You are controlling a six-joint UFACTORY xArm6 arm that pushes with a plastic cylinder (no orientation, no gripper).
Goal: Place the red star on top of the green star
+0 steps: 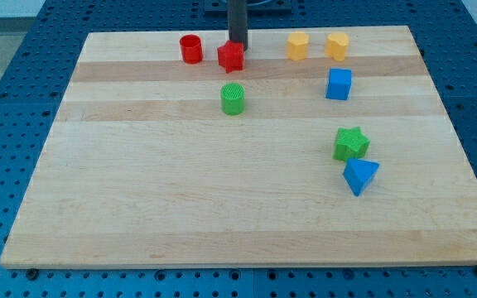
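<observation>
The red star [231, 57] lies near the view's top, left of the middle. My tip [238, 44] stands right behind it, at its top edge, touching or nearly touching it. The green star [351, 144] lies at the view's right, below the middle, far from the red star. The rod rises out of the view's top edge.
A red cylinder [190, 49] stands left of the red star. A green cylinder [233, 98] lies just below the red star. Two yellow blocks [297, 45] [336, 45] sit at the top right. A blue cube [339, 84] and a blue triangular block [360, 176] flank the green star.
</observation>
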